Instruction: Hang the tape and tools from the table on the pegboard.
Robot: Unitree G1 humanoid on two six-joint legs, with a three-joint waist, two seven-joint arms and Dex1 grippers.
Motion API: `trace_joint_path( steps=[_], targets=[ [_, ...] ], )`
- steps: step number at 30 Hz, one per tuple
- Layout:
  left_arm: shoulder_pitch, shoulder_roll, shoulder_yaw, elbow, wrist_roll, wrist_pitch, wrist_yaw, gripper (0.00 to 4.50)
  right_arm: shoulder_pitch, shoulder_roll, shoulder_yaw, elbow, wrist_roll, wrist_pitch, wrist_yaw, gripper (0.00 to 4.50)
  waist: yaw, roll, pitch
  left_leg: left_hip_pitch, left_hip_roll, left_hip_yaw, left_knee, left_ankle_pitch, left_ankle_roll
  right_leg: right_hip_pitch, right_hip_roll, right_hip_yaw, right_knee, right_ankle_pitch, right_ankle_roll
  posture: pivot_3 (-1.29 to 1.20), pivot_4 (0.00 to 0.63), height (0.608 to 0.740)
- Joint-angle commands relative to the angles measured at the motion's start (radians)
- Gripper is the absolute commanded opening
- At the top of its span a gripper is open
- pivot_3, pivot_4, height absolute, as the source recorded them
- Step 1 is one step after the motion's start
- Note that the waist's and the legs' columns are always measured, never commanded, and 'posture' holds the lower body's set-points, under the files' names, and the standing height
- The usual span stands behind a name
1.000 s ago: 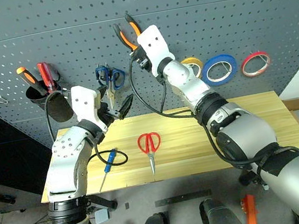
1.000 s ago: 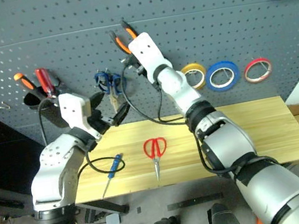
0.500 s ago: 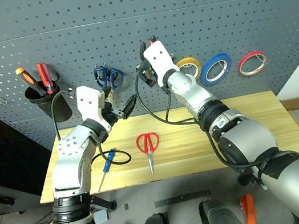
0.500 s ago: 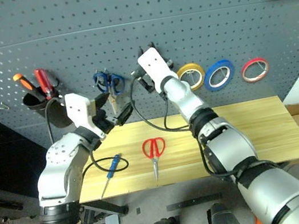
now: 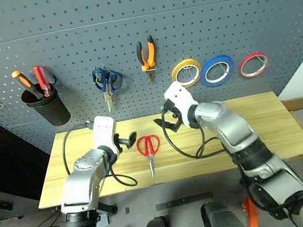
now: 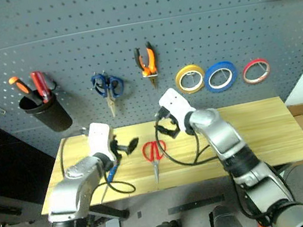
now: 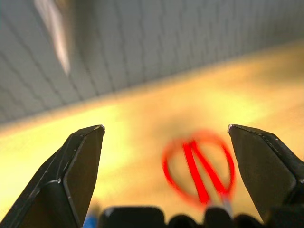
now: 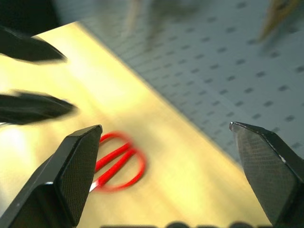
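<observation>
Your orange-and-black-handled pliers (image 5: 146, 55) and flat blue tape ring (image 5: 217, 70) already hang on the dark grey perforated pegboard (image 5: 228, 17). The red-handled scissors (image 5: 148, 150) lie near the yellowish wood tabletop's (image 5: 271, 127) front edge, between the spread, empty left gripper (image 5: 126, 142) and right gripper (image 5: 166, 124); the slim blue-handled screwdriver (image 6: 112, 172) lies beneath your left arm. No writing is readable.

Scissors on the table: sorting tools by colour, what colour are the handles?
Red, clearest in the left eye view.

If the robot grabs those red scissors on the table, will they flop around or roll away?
Probably neither. The red scissors lie flat and closed on the table, so they shouldn't roll. They look stiff, but the blades might swing open if lifted by one loop. Lying so flat, they may be hard to pinch and could slide on the smooth wood.
</observation>
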Motion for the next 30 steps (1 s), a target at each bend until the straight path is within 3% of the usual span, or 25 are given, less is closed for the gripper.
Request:
trace_joint_path(
  steps=[1, 10, 19, 26, 30],
  targets=[
    [0.008, -0.066, -0.014, 0.005, 0.012, 0.076, 0.060, 4.50, 0.053, -0.032, 0.048, -0.173, 0.052, 0.103, 0.040, 4.47, 0.000, 0.000, 0.000, 0.000, 0.000, 0.000, 0.000, 0.000, 0.000, 0.001, 0.000, 0.000, 0.000, -0.001, 0.002, -0.03, 0.154, 0.740],
    [-0.059, -0.235, 0.014, 0.212, 0.080, 0.118, 0.232, 4.50, 0.095, -0.078, 0.090, -0.262, 0.094, 0.181, 0.021, 4.47, 0.000, -0.002, -0.001, 0.001, 0.000, 0.001, 0.002, 0.001, 0.000, 0.002, 0.000, 0.000, -0.001, -0.001, 0.002, -0.05, 0.163, 0.740],
    [-0.148, -0.316, 0.068, 0.385, 0.069, 0.119, 0.256, 4.50, 0.086, -0.103, 0.096, -0.285, 0.111, 0.198, 0.015, 4.47, -0.003, -0.002, -0.001, 0.000, 0.000, 0.002, 0.002, 0.000, 0.000, 0.002, 0.000, 0.000, -0.002, -0.001, 0.003, -0.08, 0.169, 0.740],
    [-0.160, -0.367, 0.139, 0.420, 0.042, 0.158, 0.280, 4.50, 0.070, -0.119, 0.089, -0.285, 0.123, 0.199, 0.003, 4.47, -0.005, -0.002, -0.001, 0.000, 0.000, 0.002, 0.002, 0.000, 0.000, 0.002, 0.000, 0.000, -0.002, -0.001, 0.003, -0.09, 0.168, 0.740],
    [-0.165, -0.382, 0.171, 0.439, 0.039, 0.127, 0.279, 3.63, 0.062, -0.122, 0.085, -0.286, 0.126, 0.203, -0.001, 4.50, -0.005, -0.002, -0.001, 0.000, 0.001, 0.002, 0.002, 0.000, 0.000, 0.002, 0.000, 0.000, -0.002, -0.001, 0.003, -0.10, 0.170, 0.740]
  ],
)
